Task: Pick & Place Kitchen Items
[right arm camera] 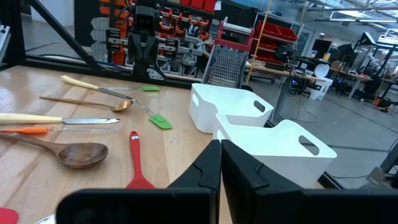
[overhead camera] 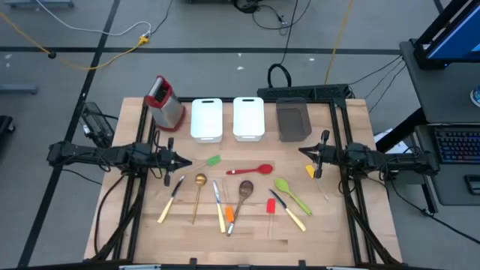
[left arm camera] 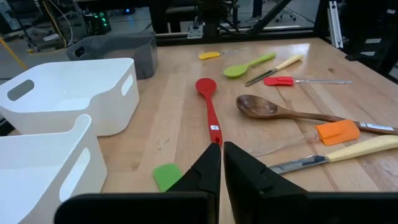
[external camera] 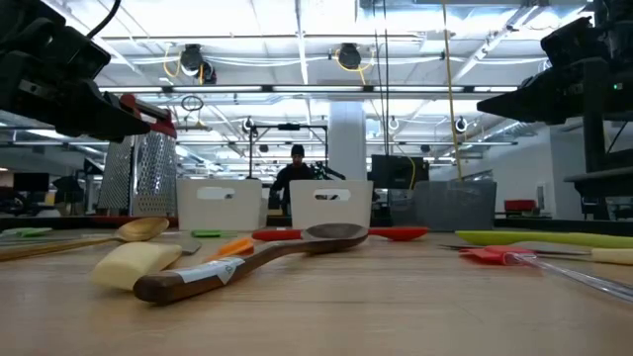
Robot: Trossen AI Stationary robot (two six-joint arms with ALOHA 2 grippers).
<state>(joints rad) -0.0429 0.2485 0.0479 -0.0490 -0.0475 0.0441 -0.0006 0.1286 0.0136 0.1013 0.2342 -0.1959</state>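
We see a pale wooden tabletop (overhead camera: pixel 322 232) carrying everything. Along its far edge stand three rectangular trays: two white plastic trays (overhead camera: pixel 206 118) side by side in the middle and one grey tray (overhead camera: pixel 292 120) toward the right. Toward the far left corner lies one metal box grater with a red top (overhead camera: pixel 164 101).

The left gripper (overhead camera: pixel 180 161) hangs by the left edge with its fingers pressed together, empty. The right gripper (overhead camera: pixel 304 153) hangs by the right edge, likewise pressed together and empty.

The kitchen items lie loose across the middle and near part of the tabletop. We count one red long-handled spoon (overhead camera: pixel 250 170) at the centre, one dark wooden spoon (overhead camera: pixel 244 192) just nearer, one lime-green spoon (overhead camera: pixel 291 193) to its right, one gold metal spoon (overhead camera: pixel 198 193) to its left, and three cream-handled knives (overhead camera: pixel 169 200), one toward each side and one near the middle. Smaller still are four spatulas: a green one (overhead camera: pixel 213 160) beside the left gripper, a yellow one (overhead camera: pixel 311 172) beside the right gripper, a red one (overhead camera: pixel 271 205) and an orange one (overhead camera: pixel 229 215).
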